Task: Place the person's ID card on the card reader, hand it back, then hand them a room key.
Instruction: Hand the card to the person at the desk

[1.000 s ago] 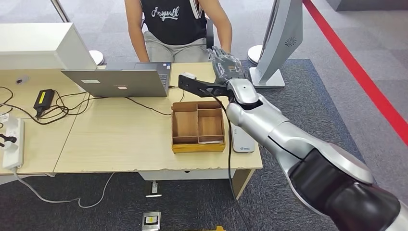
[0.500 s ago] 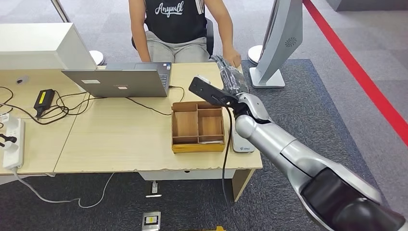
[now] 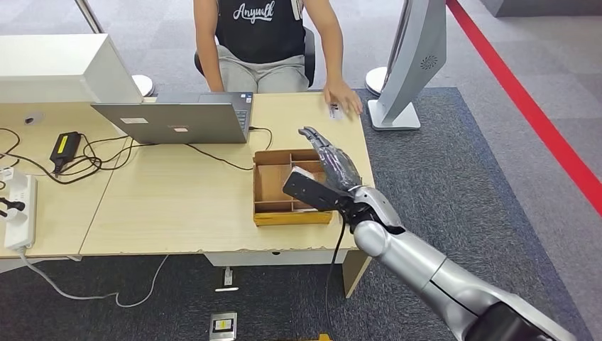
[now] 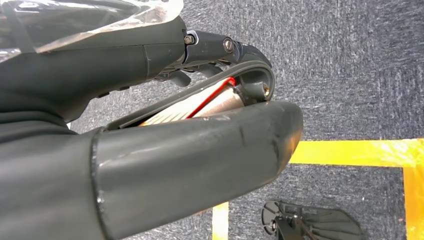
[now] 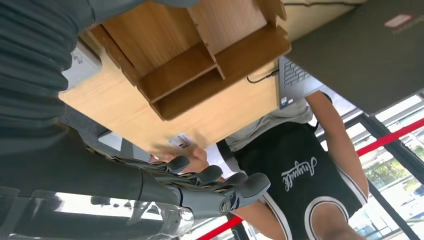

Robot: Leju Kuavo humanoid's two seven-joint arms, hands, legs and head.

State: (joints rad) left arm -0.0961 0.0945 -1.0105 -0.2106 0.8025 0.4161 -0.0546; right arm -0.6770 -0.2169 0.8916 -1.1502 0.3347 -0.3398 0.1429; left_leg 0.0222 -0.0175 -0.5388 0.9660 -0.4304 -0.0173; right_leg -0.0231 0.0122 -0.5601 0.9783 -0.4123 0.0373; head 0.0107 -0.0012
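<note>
Head view: right hand [image 3: 332, 165] hovers over the wooden tray [image 3: 292, 216] with fingers spread and nothing held; the ID card [image 3: 335, 110] lies on the surface [image 3: 177, 206] under the person's hand [image 3: 343, 95]. Risk: the wrist camera bracket could strike the tray rim if the arm drops. Left wrist view: left hand [image 4: 150, 150] hangs over carpet, fingers open, nothing held. Right wrist view: right hand's fingers [image 5: 210, 175] extended, empty; card blurred beyond them.

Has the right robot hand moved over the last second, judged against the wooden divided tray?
Yes. The right robot hand has drawn back from the desk's far edge, toward the robot, and is now over the wooden divided tray.
</note>
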